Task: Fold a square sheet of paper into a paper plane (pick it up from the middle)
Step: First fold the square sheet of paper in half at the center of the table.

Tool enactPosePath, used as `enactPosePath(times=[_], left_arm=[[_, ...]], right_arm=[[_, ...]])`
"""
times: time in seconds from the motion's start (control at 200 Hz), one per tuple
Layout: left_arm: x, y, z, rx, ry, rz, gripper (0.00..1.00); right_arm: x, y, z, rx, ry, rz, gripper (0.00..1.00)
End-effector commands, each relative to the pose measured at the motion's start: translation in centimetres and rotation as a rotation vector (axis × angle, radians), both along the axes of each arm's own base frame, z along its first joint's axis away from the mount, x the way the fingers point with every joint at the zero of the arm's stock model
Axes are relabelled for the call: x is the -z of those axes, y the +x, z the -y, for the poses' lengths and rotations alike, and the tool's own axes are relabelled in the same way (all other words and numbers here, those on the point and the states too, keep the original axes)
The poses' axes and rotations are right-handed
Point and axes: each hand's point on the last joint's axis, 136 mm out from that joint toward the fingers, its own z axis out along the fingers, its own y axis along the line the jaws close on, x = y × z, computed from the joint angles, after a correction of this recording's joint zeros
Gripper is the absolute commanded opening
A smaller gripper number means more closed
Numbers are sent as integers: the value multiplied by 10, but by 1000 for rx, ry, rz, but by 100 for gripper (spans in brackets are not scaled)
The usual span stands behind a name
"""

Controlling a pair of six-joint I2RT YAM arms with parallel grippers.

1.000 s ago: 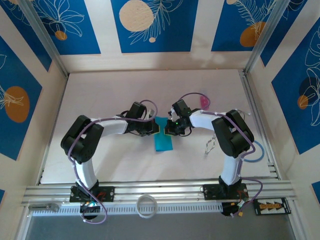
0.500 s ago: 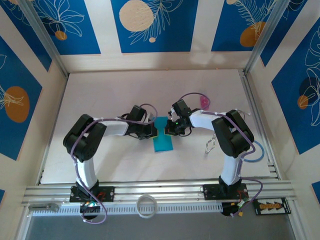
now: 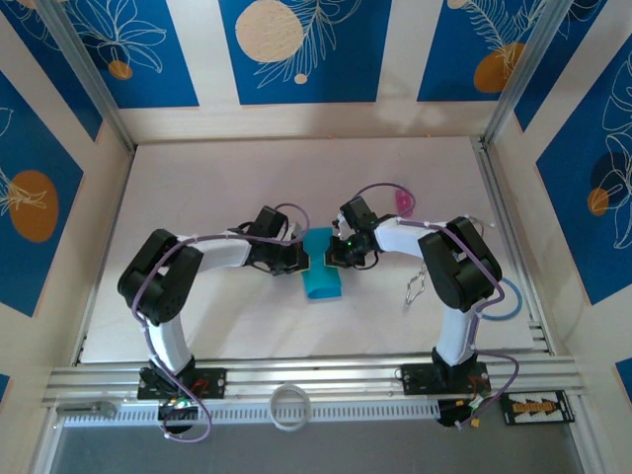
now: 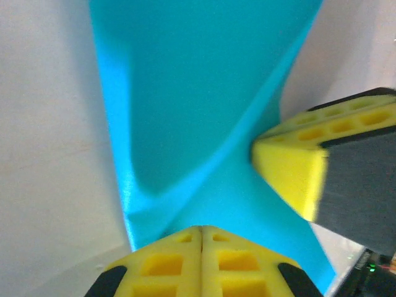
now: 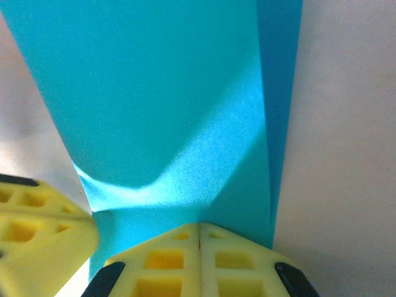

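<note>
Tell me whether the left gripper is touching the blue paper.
Touching. In the left wrist view the left gripper, shut, pinches the cyan paper at its near edge.

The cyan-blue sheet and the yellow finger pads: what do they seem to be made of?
The thin cyan-blue folded sheet looks like matte paper: it bends softly and holds creases. The yellow finger pads, dull with square recesses, seem moulded foam or rubber, possibly printed plastic.
</note>
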Motion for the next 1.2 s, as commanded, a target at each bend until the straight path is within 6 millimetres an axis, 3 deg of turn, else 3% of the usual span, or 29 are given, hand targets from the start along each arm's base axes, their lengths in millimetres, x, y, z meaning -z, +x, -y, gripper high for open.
enactPosePath(times=[0.0, 0.09, 0.275, 0.54, 0.67, 0.81, 0.9, 1.03, 1.191], left_arm=[[-29, 1, 15, -27, -109, -24, 0], [-27, -1, 20, -43, -151, -44, 0], [5, -14, 16, -56, -131, -119, 0], [42, -34, -14, -46, 40, -136, 0], [32, -33, -15, -17, 56, -103, 0], [-6, -27, 5, 18, -29, -53, 0], [-17, -30, 17, 42, -73, -70, 0], [-19, -27, 26, 10, -129, -78, 0], [5, -35, 18, 13, -61, -104, 0]], right_arm=[[40, -30, 34, 40, -157, -133, 1], [41, -31, 33, 43, -154, -134, 1], [43, -32, 35, 43, -158, -136, 1], [46, -37, 38, 52, -177, -152, 1], [46, -37, 38, 56, -179, -155, 1], [45, -37, 37, 61, -181, -154, 1], [44, -37, 38, 64, -184, -159, 1], [44, -37, 37, 62, -183, -161, 1], [44, -38, 38, 62, -185, -165, 1]])
